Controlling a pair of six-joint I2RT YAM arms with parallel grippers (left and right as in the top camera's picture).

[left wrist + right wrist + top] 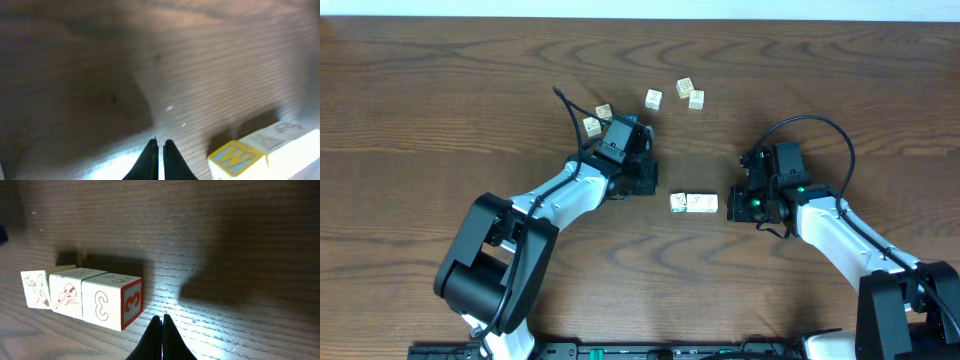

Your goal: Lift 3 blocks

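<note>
1. The row of three blocks [694, 204] lies flat on the wooden tabletop [440, 90]. The cubes stand side by side and touch one another.
2. In the right wrist view, the cube at the near end shows a red-bordered numeral 3, and the other two carry faint line drawings.
3. The left gripper [161, 145] is pinched together with nothing between its fingers. It sits just beside the left end of the row, apart from a yellow face marked W.
4. The right gripper [161, 322] is likewise closed and empty. It sits low over the tabletop near the end with the 3, not touching it.
5. Five loose cubes [653, 99] lie scattered farther back on the tabletop, behind the left arm and well apart from the row.
</note>
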